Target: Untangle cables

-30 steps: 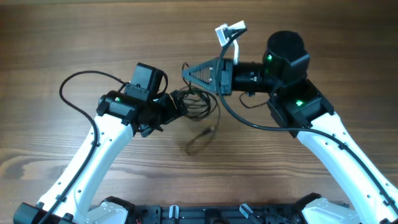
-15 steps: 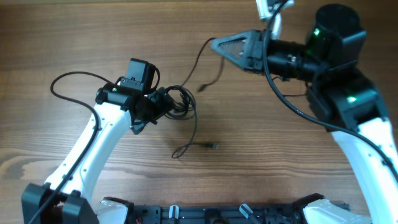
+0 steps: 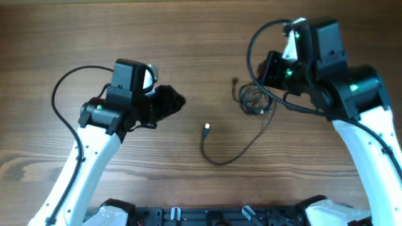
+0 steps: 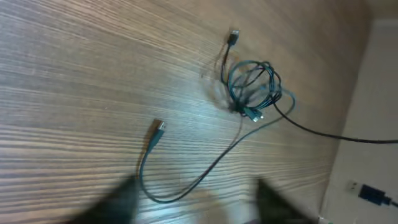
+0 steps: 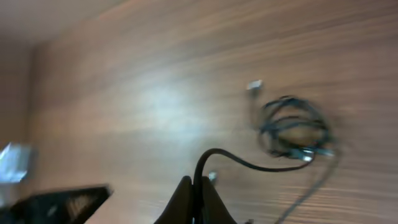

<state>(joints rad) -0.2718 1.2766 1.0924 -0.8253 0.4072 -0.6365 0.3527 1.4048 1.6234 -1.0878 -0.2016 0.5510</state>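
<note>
The cables form a small tangled coil (image 3: 254, 100) on the wooden table under my right gripper; it also shows in the left wrist view (image 4: 252, 87) and the right wrist view (image 5: 292, 127). One strand trails from the coil in a loop to a plug (image 3: 206, 127) at mid-table, seen too in the left wrist view (image 4: 158, 127). Another short end with a plug (image 4: 233, 36) sticks out beyond the coil. My right gripper (image 3: 265, 72) (image 5: 198, 186) is shut on a black strand leading to the coil. My left gripper (image 3: 179, 100) (image 4: 196, 193) is open and empty, left of the loose plug.
Thick black arm cables arch over both arms (image 3: 63, 88). The arm bases sit along the front edge (image 3: 207, 216). A pale wall or edge lies beyond the table in the left wrist view (image 4: 373, 93).
The right gripper pulled the cables from mid-table to the right. The left gripper, which had been at the bundle, has stayed nearly in place. One strand now trails loose at mid-table.
</note>
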